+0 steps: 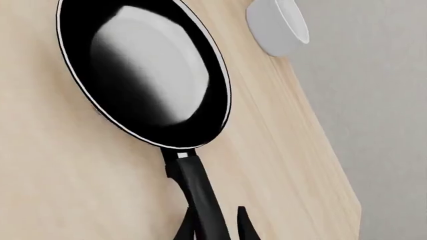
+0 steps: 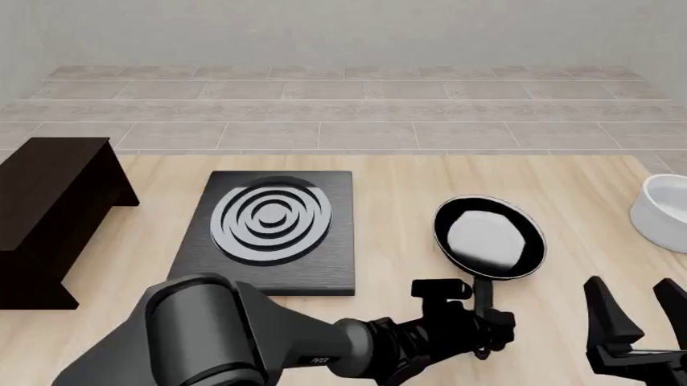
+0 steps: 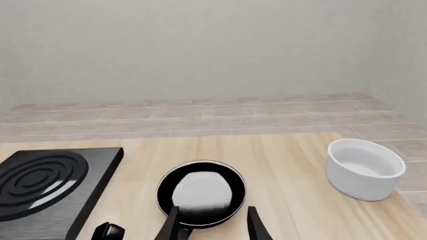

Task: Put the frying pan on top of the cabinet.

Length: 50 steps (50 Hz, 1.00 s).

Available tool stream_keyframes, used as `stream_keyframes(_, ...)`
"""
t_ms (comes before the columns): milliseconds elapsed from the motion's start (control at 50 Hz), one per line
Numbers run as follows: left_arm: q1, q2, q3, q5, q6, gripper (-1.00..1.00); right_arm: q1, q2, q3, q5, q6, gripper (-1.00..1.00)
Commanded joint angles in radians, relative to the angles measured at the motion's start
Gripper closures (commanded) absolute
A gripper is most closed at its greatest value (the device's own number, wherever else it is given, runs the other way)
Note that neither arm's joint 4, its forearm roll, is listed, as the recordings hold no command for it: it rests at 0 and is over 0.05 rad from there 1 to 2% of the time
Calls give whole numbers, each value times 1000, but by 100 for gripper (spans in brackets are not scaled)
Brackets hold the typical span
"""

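Left gripper (image 2: 485, 328): jaws straddling the long thin handle of the round glossy black frying pan (image 2: 488, 238); grip not discernible. Right gripper (image 2: 635, 315): jaws wide, empty. Pan on pale wooden bench (image 2: 397, 201). Dark brown boxy cabinet (image 2: 48, 213): far left.

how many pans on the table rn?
1. The frying pan sits on the table between the stove plate and the white bowl, its handle in the left gripper. None elsewhere in view.

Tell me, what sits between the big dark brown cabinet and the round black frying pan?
In the front view, the flat black square stove plate with silver rings lies between the dark brown cabinet and the glossy black frying pan.
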Motion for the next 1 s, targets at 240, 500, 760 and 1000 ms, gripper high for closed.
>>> stream_keyframes(240,35,54,4,36,-65,100,-1,19,0,-18,4,-100)
stream_keyframes(500,43,40,12,40,-47,100,-2,0,0,0,4,-100)
stream_keyframes(760,79,-15,37,44,4,100,-1,6,0,-6,4,-100)
stream_keyframes(1000,108,-68,61,48,37,100,0,-15,0,14,1,-100)
